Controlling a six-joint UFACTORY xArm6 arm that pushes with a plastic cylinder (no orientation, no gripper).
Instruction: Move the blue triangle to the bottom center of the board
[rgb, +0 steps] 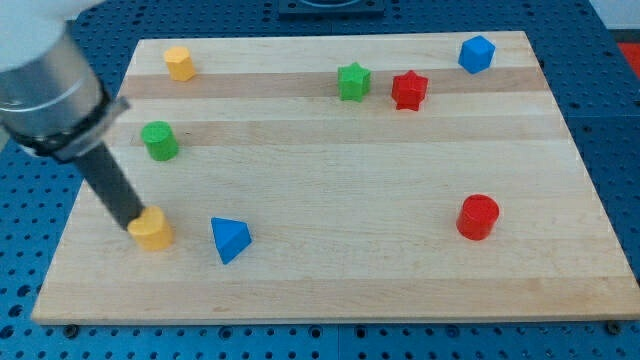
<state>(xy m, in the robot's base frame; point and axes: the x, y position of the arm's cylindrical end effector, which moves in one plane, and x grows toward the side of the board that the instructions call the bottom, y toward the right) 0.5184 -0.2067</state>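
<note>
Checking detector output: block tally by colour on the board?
Yellow: 2, one at the view's top left, one by my tip at the lower left
Green: 2, cylinder, star
Red: 2, star, cylinder
Blue: 2, triangle, one at the top right
Total: 8

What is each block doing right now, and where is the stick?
my tip: on the board, touching the yellow block at the view's left.
yellow block: against my tip.
blue triangle: flat, alone, right of that yellow block.
green cylinder: upright, alone.
yellow hexagon: alone, top left.
green star: beside the red star, apart.
blue cube: top right.
red cylinder: upright.
</note>
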